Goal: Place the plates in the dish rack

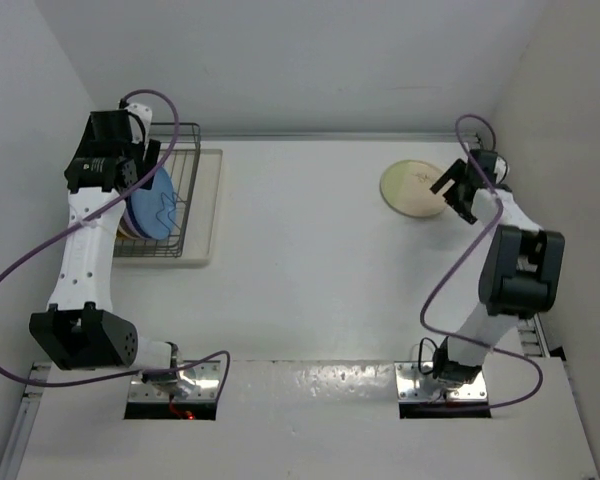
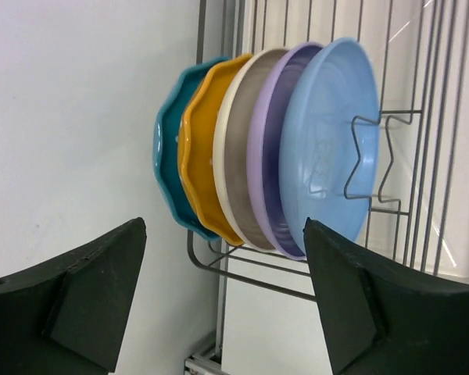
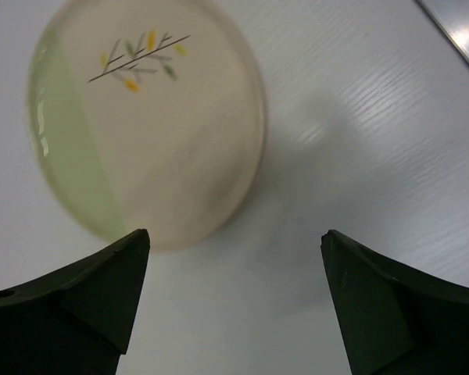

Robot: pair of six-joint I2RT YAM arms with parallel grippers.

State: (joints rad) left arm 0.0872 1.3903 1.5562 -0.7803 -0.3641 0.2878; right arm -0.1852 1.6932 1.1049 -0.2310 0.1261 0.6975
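Cream-and-green plate lies flat on tabletop, upper right; five plates stand in dish rack, upper left. Right fingers, left fingers spread, empty. Pinch rim squarely, lift edgewise.

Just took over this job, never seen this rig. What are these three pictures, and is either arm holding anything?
Two robot arms are bolted at the near edge of the table. One picture looks down on both; the other two come from wrist cameras, dark fingers at the bottom. The left gripper, open and empty, faces the dish rack, where five plates stand on edge: teal, orange, cream, lavender, light blue. The right gripper, also open and empty, hovers over the cream-and-green plate lying flat on the table.
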